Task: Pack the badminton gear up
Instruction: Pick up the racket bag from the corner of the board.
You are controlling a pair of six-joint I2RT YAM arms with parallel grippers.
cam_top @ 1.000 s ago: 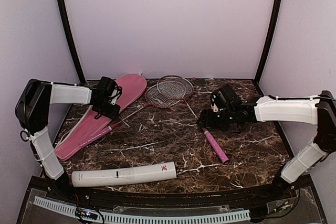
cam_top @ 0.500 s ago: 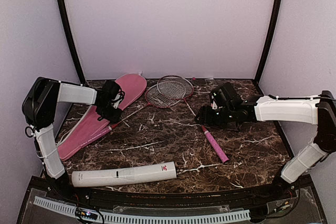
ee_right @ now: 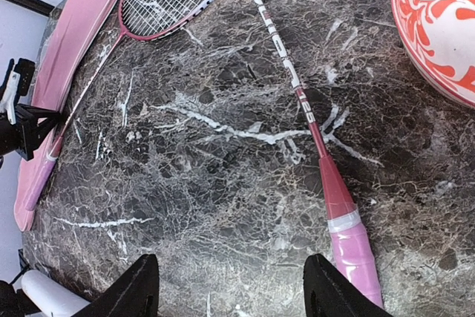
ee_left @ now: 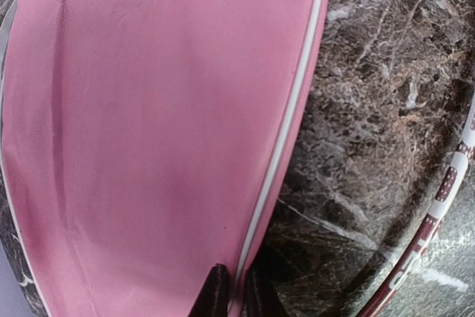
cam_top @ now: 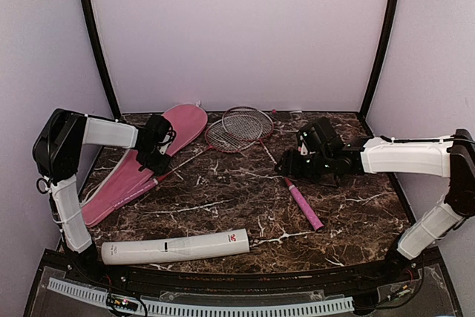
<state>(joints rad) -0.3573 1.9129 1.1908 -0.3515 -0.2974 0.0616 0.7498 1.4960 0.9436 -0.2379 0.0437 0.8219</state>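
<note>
- Two rackets [cam_top: 239, 130] lie on the marble tabletop [cam_top: 223, 198], stringed heads overlapping at far middle; one thin shaft runs near-right to its pink taped grip [ee_right: 355, 249].
- Spread right claw [ee_right: 237, 295] hovers over the tabletop, that grip just beside one finger; the right arm is nearer.
- Far left, left claw [ee_left: 230, 296] pinches soft pink bag [ee_left: 148, 131] at its white piping.
- Smooth white tube [cam_top: 174, 246] lies lengthwise along the near edge.

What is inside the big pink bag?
Can't see inside: the pink bag lies flat and its cloth covers everything. The left gripper pinches its white edge. Two rackets lie outside it.
</note>
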